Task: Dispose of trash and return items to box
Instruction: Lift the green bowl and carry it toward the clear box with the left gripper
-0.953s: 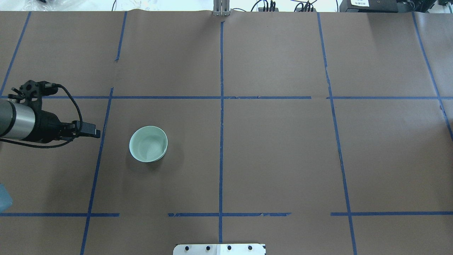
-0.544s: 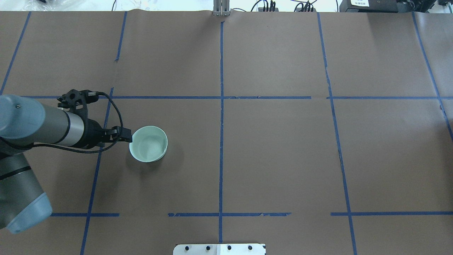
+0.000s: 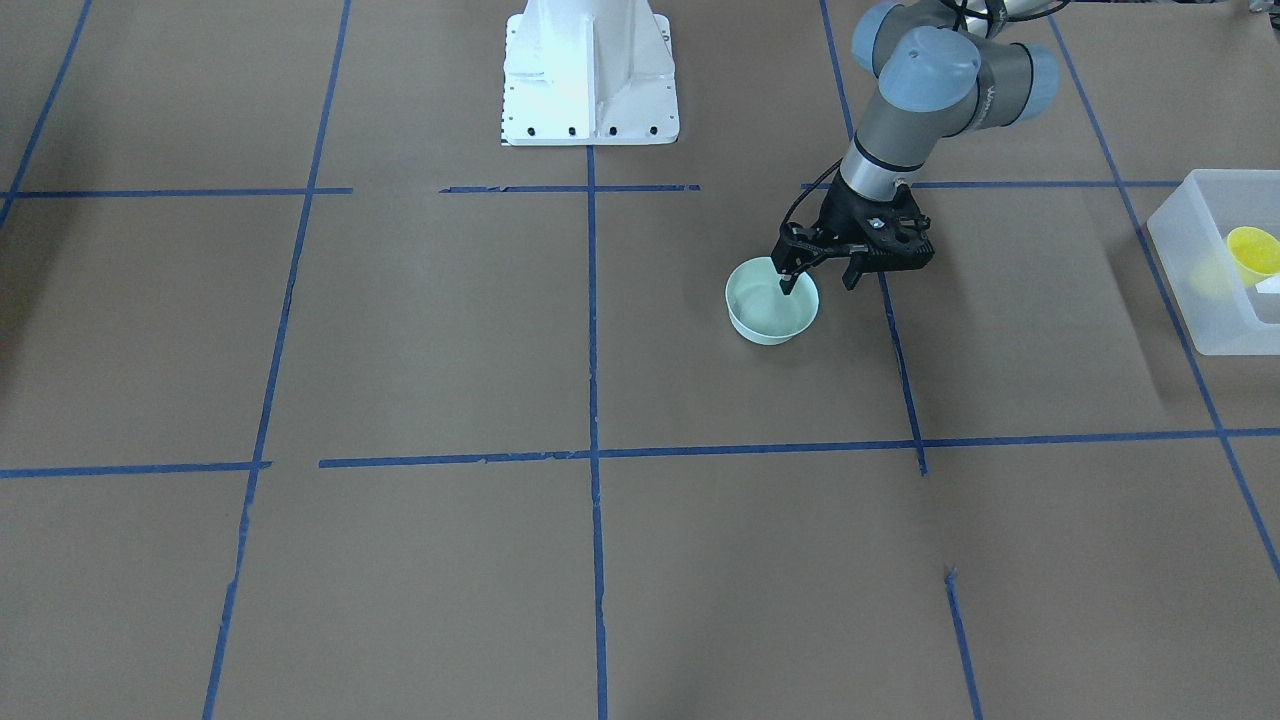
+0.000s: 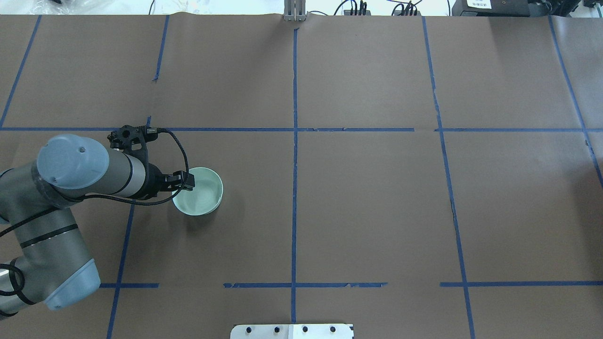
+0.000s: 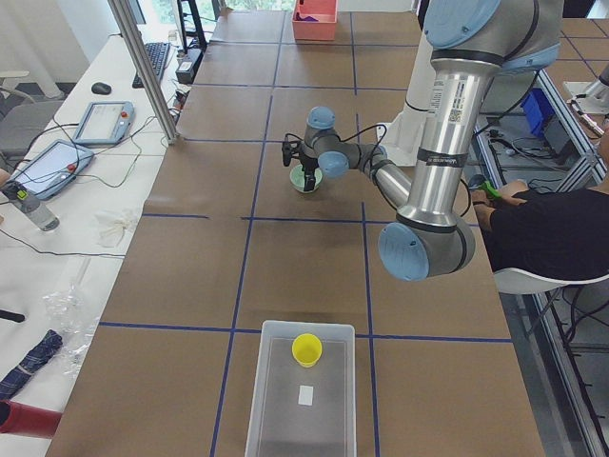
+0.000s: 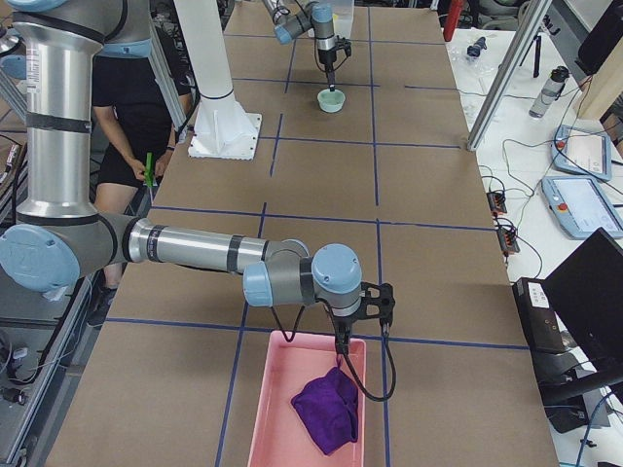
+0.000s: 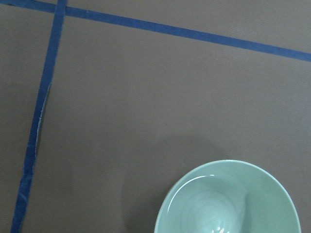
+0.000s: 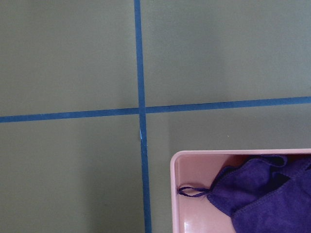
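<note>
Pale mint-green bowl (image 3: 768, 318) sits upright on the worktop's left half, midway between the long edges. The left gripper (image 3: 818, 280) is spread across the bowl's rim, one finger inside and one outside. A yellow cup (image 3: 1252, 252) sits in the box (image 3: 1195, 300) at the left end edge. The right gripper (image 6: 362, 334) hangs over a pink tray (image 6: 258, 418) at the right end, and it is spread wide open.

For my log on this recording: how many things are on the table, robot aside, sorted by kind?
Tableware: 2, a mint-green bowl on the table and a yellow cup inside the box.
Containers: 2, a translucent box and a pink tray.
Cloths: 1, a purple cloth lying in the pink tray.
Total: 5
</note>
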`<action>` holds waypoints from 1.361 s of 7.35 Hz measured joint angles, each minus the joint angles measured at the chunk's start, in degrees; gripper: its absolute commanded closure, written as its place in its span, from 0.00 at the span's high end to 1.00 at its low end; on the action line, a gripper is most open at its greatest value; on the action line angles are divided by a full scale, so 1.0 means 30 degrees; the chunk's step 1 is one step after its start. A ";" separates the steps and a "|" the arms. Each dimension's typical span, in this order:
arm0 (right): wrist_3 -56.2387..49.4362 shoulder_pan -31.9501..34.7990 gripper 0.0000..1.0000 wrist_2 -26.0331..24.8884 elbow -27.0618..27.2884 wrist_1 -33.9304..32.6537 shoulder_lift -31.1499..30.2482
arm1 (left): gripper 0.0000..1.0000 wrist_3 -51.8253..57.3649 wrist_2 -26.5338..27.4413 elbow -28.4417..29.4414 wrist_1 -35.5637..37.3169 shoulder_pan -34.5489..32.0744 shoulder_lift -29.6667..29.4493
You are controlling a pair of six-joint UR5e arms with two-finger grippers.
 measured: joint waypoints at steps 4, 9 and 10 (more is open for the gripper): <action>0.2142 -0.1478 1.00 0.0114 0.1370 0.0036 -0.0007 | 0.00 -0.0621 0.0172 0.1026 0.0000 0.0648 -0.0449; 0.2436 -0.2343 1.00 -0.0108 0.2060 0.0132 -0.0030 | 0.00 -0.0386 -0.1095 -0.1022 0.1318 -0.0659 -0.0180; 0.2381 -0.2394 1.00 -0.0134 0.2028 0.0173 -0.0077 | 0.00 0.0245 -0.2084 -0.1942 0.2380 -0.2185 -0.0188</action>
